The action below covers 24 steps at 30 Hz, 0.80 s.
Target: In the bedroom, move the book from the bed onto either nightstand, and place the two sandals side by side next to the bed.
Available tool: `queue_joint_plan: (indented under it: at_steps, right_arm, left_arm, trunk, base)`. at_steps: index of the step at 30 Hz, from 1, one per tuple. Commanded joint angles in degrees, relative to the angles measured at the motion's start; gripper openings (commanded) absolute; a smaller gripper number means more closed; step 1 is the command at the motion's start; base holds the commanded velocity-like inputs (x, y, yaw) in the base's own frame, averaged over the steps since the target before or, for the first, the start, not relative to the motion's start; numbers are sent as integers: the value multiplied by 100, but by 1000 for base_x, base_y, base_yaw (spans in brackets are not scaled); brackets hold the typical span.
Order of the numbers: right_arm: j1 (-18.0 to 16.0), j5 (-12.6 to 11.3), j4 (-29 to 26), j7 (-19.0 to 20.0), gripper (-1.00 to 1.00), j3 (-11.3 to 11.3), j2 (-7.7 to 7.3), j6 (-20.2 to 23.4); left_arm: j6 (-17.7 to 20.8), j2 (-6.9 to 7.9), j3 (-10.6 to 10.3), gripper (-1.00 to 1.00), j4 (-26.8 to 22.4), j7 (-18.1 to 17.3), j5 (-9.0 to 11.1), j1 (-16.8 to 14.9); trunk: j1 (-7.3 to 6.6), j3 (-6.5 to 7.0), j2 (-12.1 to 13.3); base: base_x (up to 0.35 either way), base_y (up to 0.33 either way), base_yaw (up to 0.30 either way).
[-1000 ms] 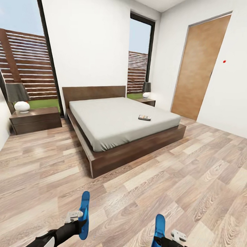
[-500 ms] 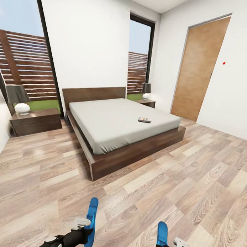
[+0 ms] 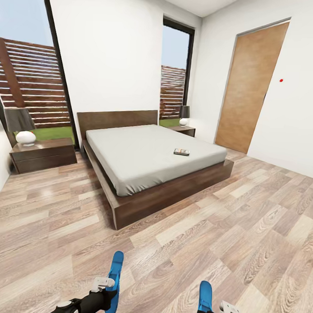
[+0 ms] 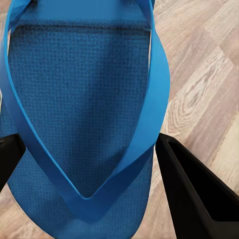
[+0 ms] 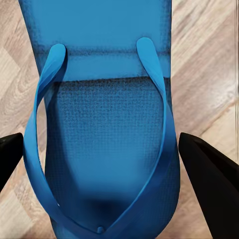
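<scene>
1. Over the last second the whole head view slid a bit. The bed [image 3: 152,161] and the left nightstand [image 3: 43,155] sit slightly lower and further left in the frame than before, so that's the camera or base moving, not the furniture. The left sandal [image 3: 114,281] came toward centre compared with a second ago, then settled.
2. My read: it's hauling both sandals toward the bed, and nothing's been placed yet.
3. The book [image 3: 181,152] lies on the mattress, right of centre, near the foot end. The far nightstand [image 3: 184,129] sits by the right-hand window.
4. The left gripper [image 3: 104,290] at bottom centre-left is clamped on its sandal [image 4: 79,124], one finger either side of the sole.
5. The right gripper [image 3: 214,312] at the bottom edge grips the right sandal [image 3: 205,298], seen close up [image 5: 104,134] over the wood floor [image 3: 244,231].
6. Both arms are held low and forward, with the sandals pointing at the bed.
</scene>
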Motion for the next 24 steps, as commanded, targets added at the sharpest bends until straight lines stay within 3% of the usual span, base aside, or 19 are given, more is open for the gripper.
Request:
queue_joint_plan:
  at_steps: [1,24]
  right_arm:
    - [-3,-68,-5,11,-100,46,-3,28]
    - [-3,-62,-7,-1,-100,49,-3,77]
  left_arm:
    - [-31,4,-47,-100,8,-12,41,-3]
    - [-36,-1,-42,-100,17,-9,78,-3]
  trunk:
    - [-1,-5,-2]
    - [-1,-5,-2]
  base:
    - [0,0,-228]
    - [0,0,-294]
